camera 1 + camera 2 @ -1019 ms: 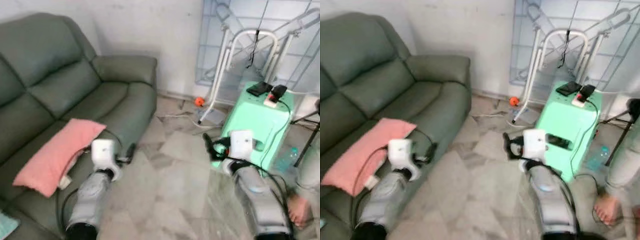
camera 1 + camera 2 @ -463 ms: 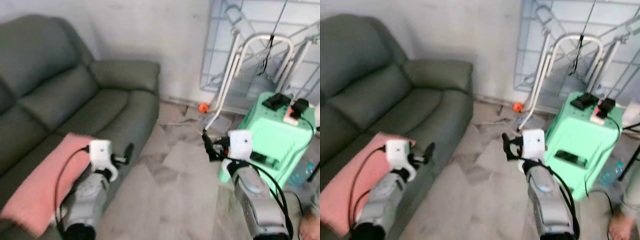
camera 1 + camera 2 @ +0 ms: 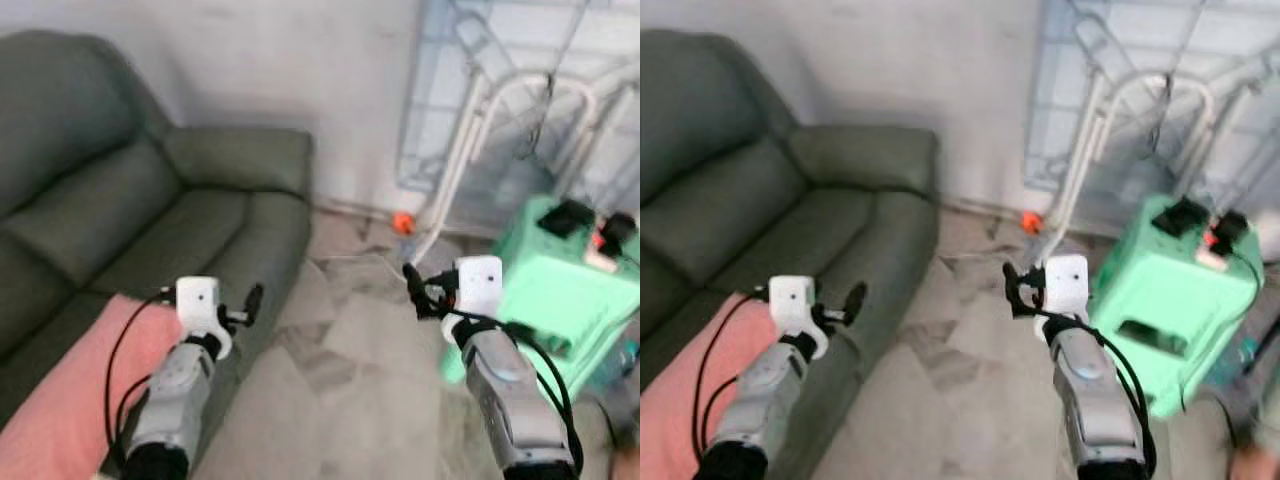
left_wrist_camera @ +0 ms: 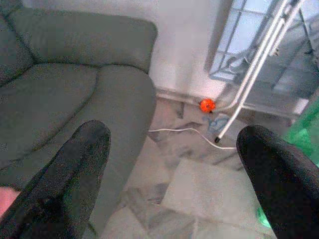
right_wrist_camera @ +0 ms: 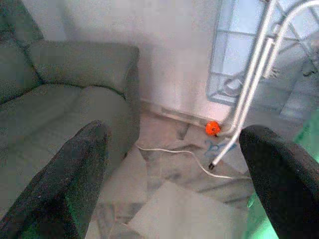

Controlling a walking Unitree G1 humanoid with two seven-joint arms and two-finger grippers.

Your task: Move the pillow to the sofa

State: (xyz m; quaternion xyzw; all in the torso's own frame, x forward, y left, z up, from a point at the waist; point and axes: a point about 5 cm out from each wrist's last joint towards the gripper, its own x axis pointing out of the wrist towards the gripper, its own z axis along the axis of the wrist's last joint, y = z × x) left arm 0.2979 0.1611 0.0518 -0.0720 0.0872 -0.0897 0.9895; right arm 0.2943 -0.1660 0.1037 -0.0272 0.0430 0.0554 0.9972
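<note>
A pink pillow (image 3: 60, 400) lies flat on the seat of the dark green sofa (image 3: 150, 210), at the lower left of the eye views; a sliver of the pillow (image 4: 4, 196) shows in the left wrist view. My left gripper (image 3: 252, 298) is held out over the sofa's front edge, just right of the pillow and not touching it. It is open, its fingers wide apart (image 4: 174, 134) and holding nothing. My right gripper (image 3: 412, 285) hovers over the floor to the right of the sofa, also open and holding nothing (image 5: 174, 132).
A mint green plastic stool (image 3: 560, 270) stands at the right with a power strip (image 3: 600, 225) on top. A white metal frame (image 3: 470, 150) leans against the window behind it. An orange ball (image 3: 402, 222) and a white cable (image 4: 184, 132) lie on the marble floor by the wall.
The camera has moved, so the pillow now sits lower and further left in the picture. Both arms stay held out in front, grippers open. The pillow still rests on the sofa.
</note>
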